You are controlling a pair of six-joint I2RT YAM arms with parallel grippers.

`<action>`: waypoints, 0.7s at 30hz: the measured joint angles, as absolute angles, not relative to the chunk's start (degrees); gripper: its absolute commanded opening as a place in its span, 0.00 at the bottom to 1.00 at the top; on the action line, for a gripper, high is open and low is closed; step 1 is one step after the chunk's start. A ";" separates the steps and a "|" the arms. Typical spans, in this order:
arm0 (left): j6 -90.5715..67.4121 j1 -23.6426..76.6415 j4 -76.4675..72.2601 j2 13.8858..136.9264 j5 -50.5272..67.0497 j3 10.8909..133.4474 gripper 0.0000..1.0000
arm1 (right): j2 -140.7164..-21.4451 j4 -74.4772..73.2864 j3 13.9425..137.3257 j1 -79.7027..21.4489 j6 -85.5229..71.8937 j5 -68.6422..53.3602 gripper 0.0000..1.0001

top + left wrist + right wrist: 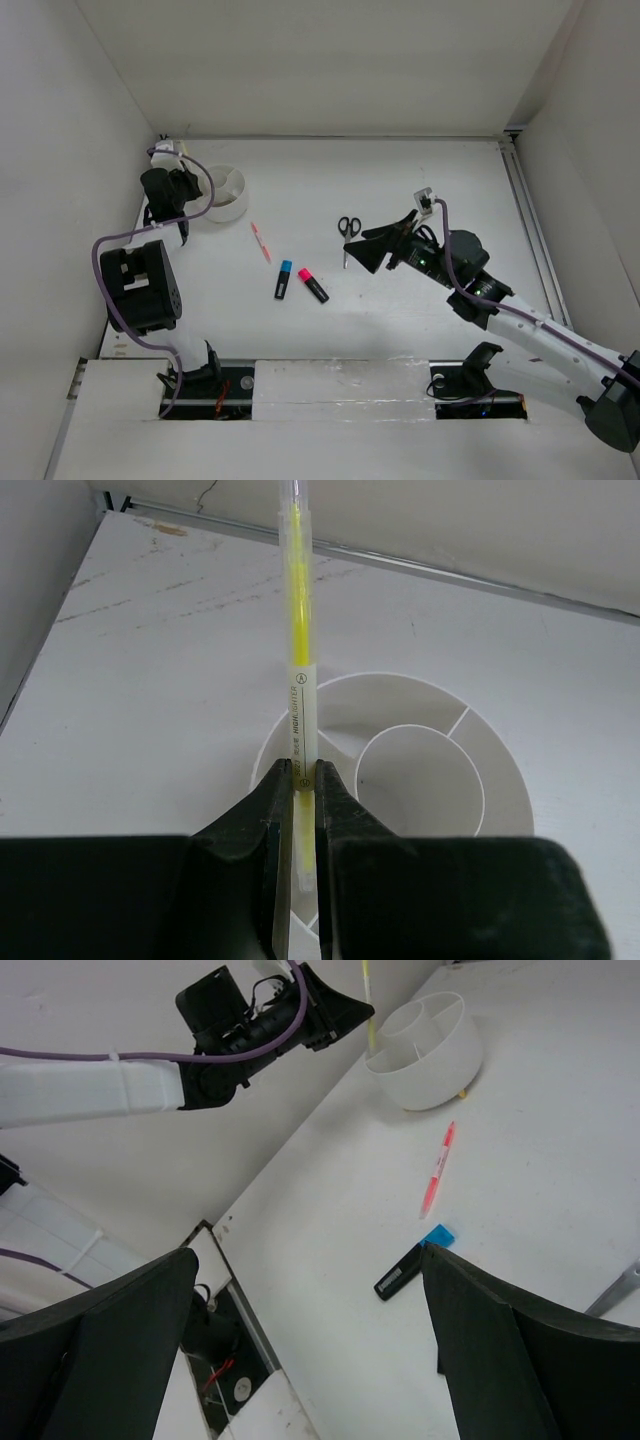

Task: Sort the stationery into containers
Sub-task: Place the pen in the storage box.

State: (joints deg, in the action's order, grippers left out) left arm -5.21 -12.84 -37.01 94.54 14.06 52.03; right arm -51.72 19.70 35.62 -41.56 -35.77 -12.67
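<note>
My left gripper (302, 780) is shut on the lower part of the thin yellow pen (298, 630), which stands upright over the near rim of the round white compartment bowl (500, 770). From above, that gripper (200, 195) sits at the bowl's (228, 193) left edge. On the table lie the pink pen (261, 242), the blue-capped highlighter (284, 279), the pink-capped highlighter (313, 284) and the black-handled scissors (348, 228). My right gripper (365, 248) hovers open just right of the scissors, holding nothing. Its wrist view shows the pink pen (438, 1168) and blue-capped highlighter (410, 1265).
White walls close in the table on the left, back and right. A metal rail (530, 230) runs along the right side. The arm bases and cables sit in a slot (340, 385) at the near edge.
</note>
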 measured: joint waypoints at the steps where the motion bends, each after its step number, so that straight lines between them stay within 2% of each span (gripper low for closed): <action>1: -5.10 -12.84 -37.04 94.72 14.02 52.03 0.00 | -51.70 19.70 35.62 -41.56 -35.77 -12.67 0.99; 16: -4.93 -12.84 -35.46 96.73 13.91 52.27 0.00 | -50.76 19.68 34.76 -41.56 -35.75 -12.67 0.99; 21: -4.97 -12.80 -34.72 96.95 13.89 52.38 0.07 | -50.26 19.59 34.76 -41.56 -35.75 -12.62 0.99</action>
State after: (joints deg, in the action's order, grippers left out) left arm -4.97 -12.80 -34.72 96.95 13.89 52.38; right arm -50.26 19.59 34.76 -41.56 -35.75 -12.62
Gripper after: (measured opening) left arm 0.044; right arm 0.990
